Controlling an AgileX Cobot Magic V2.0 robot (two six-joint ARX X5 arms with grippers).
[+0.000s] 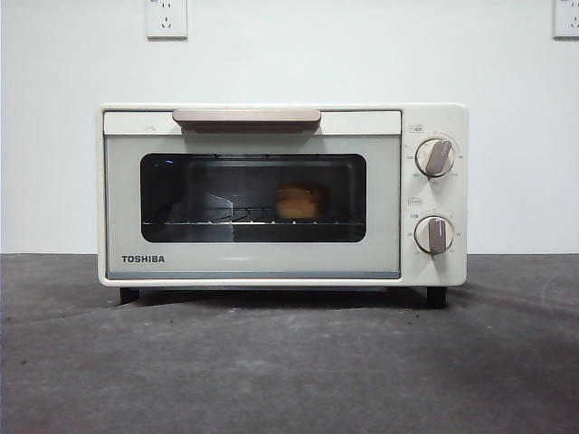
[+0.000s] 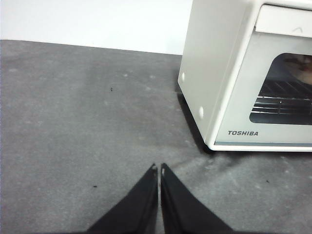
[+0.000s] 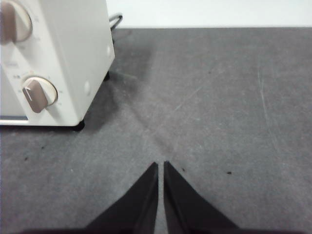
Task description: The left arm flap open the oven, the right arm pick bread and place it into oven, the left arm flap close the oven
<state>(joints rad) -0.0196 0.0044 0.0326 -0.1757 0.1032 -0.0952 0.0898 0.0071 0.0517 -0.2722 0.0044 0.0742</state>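
Observation:
The cream-white TOSHIBA oven stands on the dark mat with its door closed and the beige bar handle at the top. Through the dark glass window the golden bread rests on the wire rack inside. No arm shows in the front view. My left gripper is shut and empty, hovering over the mat in front of and beside the oven's left side. My right gripper is shut and empty too, over the mat off the oven's knob side.
Two round knobs sit on the oven's right panel. A grey mat covers the table in front of the oven. Wall sockets are on the white wall behind. A black cable loops behind the oven.

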